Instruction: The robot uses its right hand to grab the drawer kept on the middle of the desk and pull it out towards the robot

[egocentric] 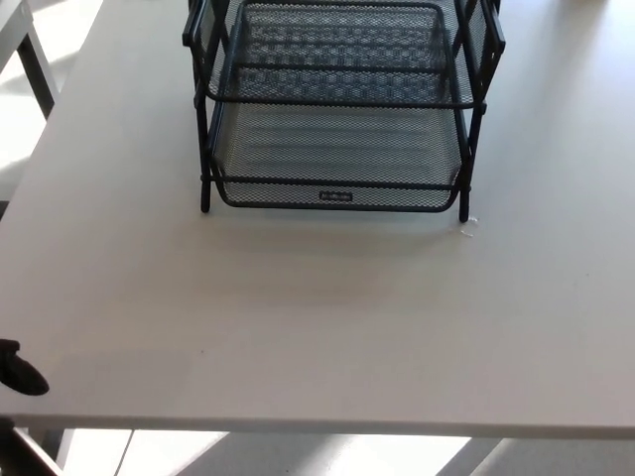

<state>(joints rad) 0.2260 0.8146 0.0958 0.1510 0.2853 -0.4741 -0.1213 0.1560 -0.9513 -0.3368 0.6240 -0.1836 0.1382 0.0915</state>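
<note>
A black wire-mesh desk organiser (203,149) stands at the far middle of the white desk (317,317). Its lower drawer (335,159) sits inside the frame, and the front rim carries a small label (335,196). An upper mesh tray (337,45) lies above it. A small black part of my left hand (20,375) shows at the picture's left edge, over the desk's front left corner and far from the organiser. Too little of it shows to read its state. My right hand is out of the picture.
A tiny white scrap (468,230) lies by the organiser's right front post. The desk's front edge (317,430) runs along the bottom, with floor below it. A leg of another table (38,64) stands at the upper left.
</note>
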